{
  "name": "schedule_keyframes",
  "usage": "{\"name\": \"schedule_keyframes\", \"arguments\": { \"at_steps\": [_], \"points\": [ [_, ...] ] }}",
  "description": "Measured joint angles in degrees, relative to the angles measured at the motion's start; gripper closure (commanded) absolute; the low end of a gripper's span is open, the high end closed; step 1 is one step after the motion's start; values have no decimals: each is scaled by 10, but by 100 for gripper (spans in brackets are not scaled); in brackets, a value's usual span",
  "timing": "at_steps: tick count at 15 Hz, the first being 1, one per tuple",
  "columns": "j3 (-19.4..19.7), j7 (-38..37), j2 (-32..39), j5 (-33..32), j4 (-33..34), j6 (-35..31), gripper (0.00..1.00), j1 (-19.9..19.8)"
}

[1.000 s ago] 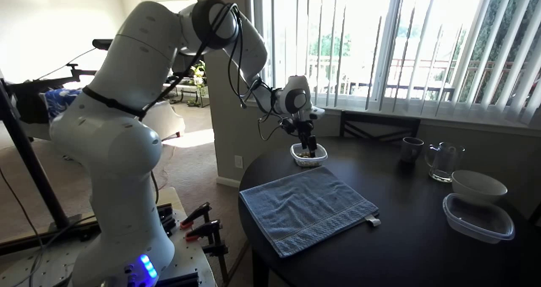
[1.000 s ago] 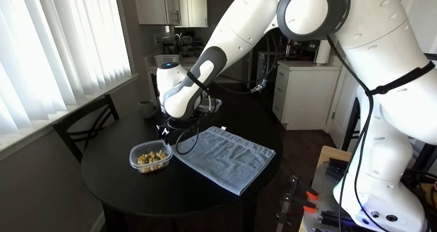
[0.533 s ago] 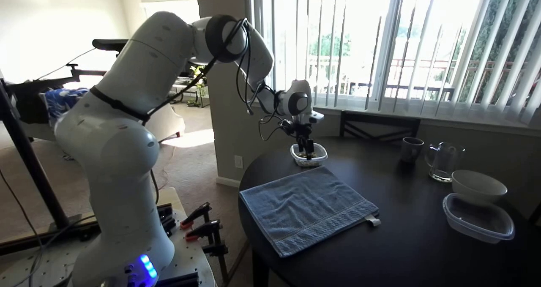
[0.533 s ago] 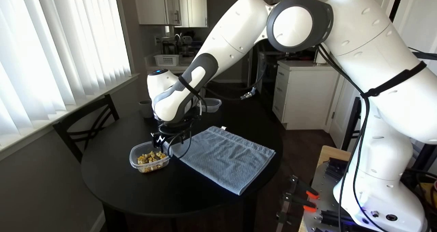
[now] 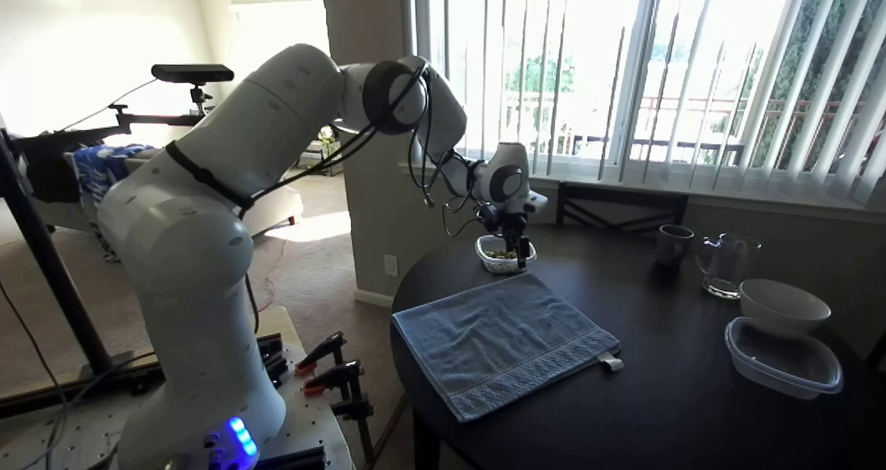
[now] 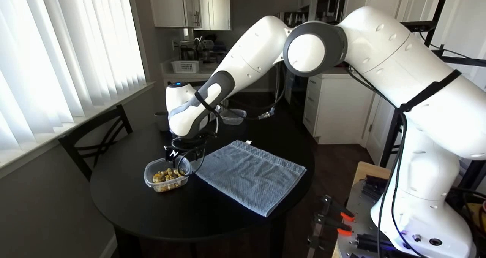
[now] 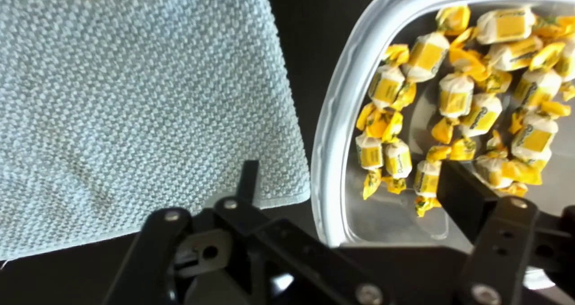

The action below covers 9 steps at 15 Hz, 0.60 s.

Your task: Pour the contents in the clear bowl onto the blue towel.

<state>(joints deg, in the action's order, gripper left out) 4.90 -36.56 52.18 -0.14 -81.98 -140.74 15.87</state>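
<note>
Materials: towel (image 7: 148, 94) is grey-blue with a pebbled weave, seen close in the wrist view. In an exterior view it lies flat but lightly wrinkled, roughly rectangular, with a patterned band along 1 edge and a small white tag (image 5: 610, 361) sticking out near a corner. Below it, a dark, smooth table (image 5: 657, 401) with a rounded edge.

Containers: bowl (image 7: 329, 143) is clear, plastic-looking, round-cornered, with a glossy whitish rim. It stands upright on the table, just beside a towel corner; cannot tell if they touch. In it lie sweets (image 7: 456, 96), loosely heaped: small barrel shapes in white and yellow wrappers, ends twisted, print too small to read. In both exterior views they show only as yellowish-brown bits.

End effector: black gripper (image 7: 349, 170), fingers (image 7: 249, 179) spread wide, holding nothing. The bowl's rim crosses the gap between them: 1 finger is on the towel side, the other on the inner side, near the sweets. Cannot tell if that tip touches any.

Other ware on the table, in an exterior view: dark, straight-sided mug (image 5: 671, 248); clear glass (image 5: 728, 266) with a handle and thick base; smooth white bowl (image 5: 782, 307), round and wide; clear tub (image 5: 768, 378), round-cornered with a pale rim, just in front of the white bowl. Cannot tell if those 2 touch
</note>
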Motion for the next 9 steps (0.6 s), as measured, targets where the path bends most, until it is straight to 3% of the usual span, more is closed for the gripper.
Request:
{"name": "schedule_keyframes", "arguments": {
  "at_steps": [2, 9],
  "points": [
    [-1, 1, 19, 7, 19, 0, 32, -14],
    [-20, 12, 45, 35, 37, -32, 78, -49]
  ]
}}
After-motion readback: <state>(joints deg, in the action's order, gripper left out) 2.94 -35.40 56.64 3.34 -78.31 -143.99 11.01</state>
